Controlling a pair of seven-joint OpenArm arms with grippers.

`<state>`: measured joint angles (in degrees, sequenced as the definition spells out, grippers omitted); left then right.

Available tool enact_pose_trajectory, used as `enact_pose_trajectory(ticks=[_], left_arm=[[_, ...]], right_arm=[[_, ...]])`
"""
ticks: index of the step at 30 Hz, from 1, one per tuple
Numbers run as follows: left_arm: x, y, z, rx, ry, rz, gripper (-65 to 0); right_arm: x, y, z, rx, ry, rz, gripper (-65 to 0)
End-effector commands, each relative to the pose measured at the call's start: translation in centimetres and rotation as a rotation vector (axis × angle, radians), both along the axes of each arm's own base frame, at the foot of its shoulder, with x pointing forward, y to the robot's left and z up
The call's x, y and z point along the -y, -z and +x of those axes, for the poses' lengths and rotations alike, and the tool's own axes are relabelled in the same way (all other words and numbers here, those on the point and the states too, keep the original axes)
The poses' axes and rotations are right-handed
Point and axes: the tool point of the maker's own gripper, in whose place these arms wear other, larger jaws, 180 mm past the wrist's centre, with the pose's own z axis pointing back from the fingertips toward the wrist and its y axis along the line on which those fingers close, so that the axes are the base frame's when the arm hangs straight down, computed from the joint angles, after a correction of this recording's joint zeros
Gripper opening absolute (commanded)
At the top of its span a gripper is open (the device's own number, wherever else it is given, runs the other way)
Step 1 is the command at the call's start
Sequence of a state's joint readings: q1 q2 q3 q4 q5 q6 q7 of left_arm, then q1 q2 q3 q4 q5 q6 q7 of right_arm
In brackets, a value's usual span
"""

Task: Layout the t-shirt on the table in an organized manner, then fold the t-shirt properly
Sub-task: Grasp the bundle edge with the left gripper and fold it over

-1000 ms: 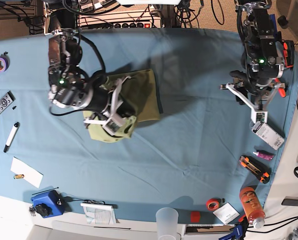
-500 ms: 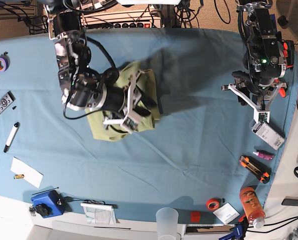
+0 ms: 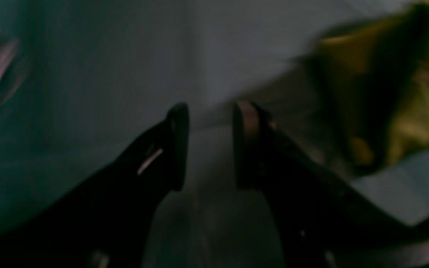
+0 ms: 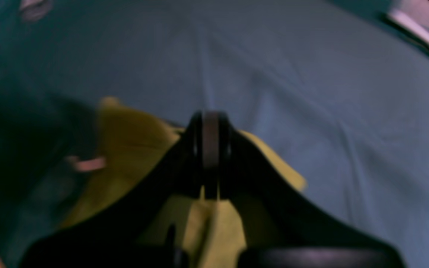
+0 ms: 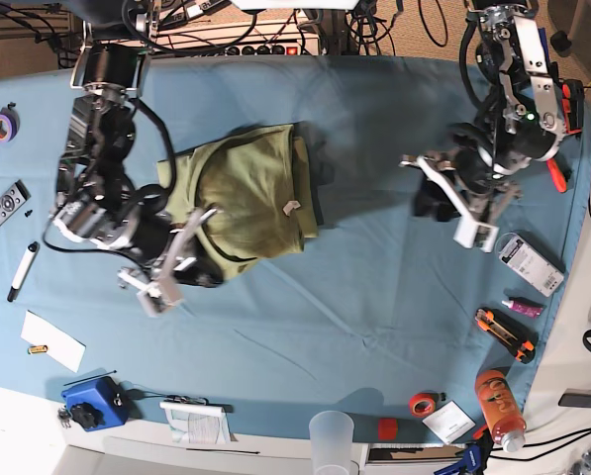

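Note:
The olive-green t-shirt (image 5: pixel 250 188) lies bunched and partly spread on the teal table (image 5: pixel 374 297), left of centre. My right gripper (image 5: pixel 191 267) sits at the shirt's lower-left edge. In the right wrist view its jaws (image 4: pixel 210 115) are pressed together over the t-shirt (image 4: pixel 132 137), with the table (image 4: pixel 311 93) ahead; I cannot make out any fabric pinched between them. My left gripper (image 5: pixel 439 198) hovers over bare cloth right of the shirt. The left wrist view, which is blurred, shows this gripper (image 3: pixel 211 108) open and empty, with the t-shirt (image 3: pixel 404 93) at upper right.
Along the left edge lie purple tape (image 5: pixel 3 126), a remote (image 5: pixel 3 208), a marker (image 5: pixel 23 269) and white paper (image 5: pixel 52 339). A blue device (image 5: pixel 89 401), plastic cup (image 5: pixel 332 440) and red tape (image 5: pixel 424 403) line the front. An orange bottle (image 5: pixel 498 406), cutter (image 5: pixel 505 333) and white box (image 5: pixel 531 265) sit right.
My right gripper has pulled back from on top of the shirt to its lower-left edge, and the shirt now spreads further left. My left arm has swung left toward the shirt.

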<state>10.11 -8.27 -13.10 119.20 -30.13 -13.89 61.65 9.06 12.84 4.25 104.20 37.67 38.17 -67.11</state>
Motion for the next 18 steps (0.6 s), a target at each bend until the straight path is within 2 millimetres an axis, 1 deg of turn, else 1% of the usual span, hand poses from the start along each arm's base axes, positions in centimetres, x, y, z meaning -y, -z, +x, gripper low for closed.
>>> enact_pose_trajectory(ticks=[1, 2, 5, 8, 11, 14, 16, 18], left_arm=[[1.3, -1.2, 0.2, 0.045, 0.045, -0.023, -46.1], [2.4, -1.1, 0.0, 0.046, 0.082, -0.028, -46.1], [5.9, -1.2, -0.9, 0.053, 0.195, -0.052, -46.1], [9.2, -1.2, -1.9, 0.063, 0.289, -0.058, -46.1], [11.4, -1.0, -2.8, 0.08, 0.36, -0.024, -46.1], [13.5, -1.5, -3.3, 0.119, 0.406, -0.03, -46.1], [14.7, -1.9, -3.4, 0.137, 0.429, -0.037, -46.1], [15.7, -2.5, -3.2, 0.148, 0.423, -0.049, -46.1]], right_arm=[[0.3, -0.8, 0.7, 0.025, 0.011, 0.027, -65.0], [0.7, 0.0, 0.8, -0.004, 0.021, 0.038, -65.0], [0.6, 2.6, 0.8, -0.08, 0.012, 0.101, -65.0], [0.9, 4.7, 1.3, -0.13, 0.048, 0.17, -65.0], [1.0, 6.9, 2.0, -0.199, 0.079, 0.207, -65.0], [0.6, 9.0, 2.5, -0.274, 0.1, 0.236, -65.0], [0.3, 9.9, 2.6, -0.311, 0.107, 0.257, -65.0], [-0.1, 10.2, 2.6, -0.323, 0.105, 0.264, -65.0]])
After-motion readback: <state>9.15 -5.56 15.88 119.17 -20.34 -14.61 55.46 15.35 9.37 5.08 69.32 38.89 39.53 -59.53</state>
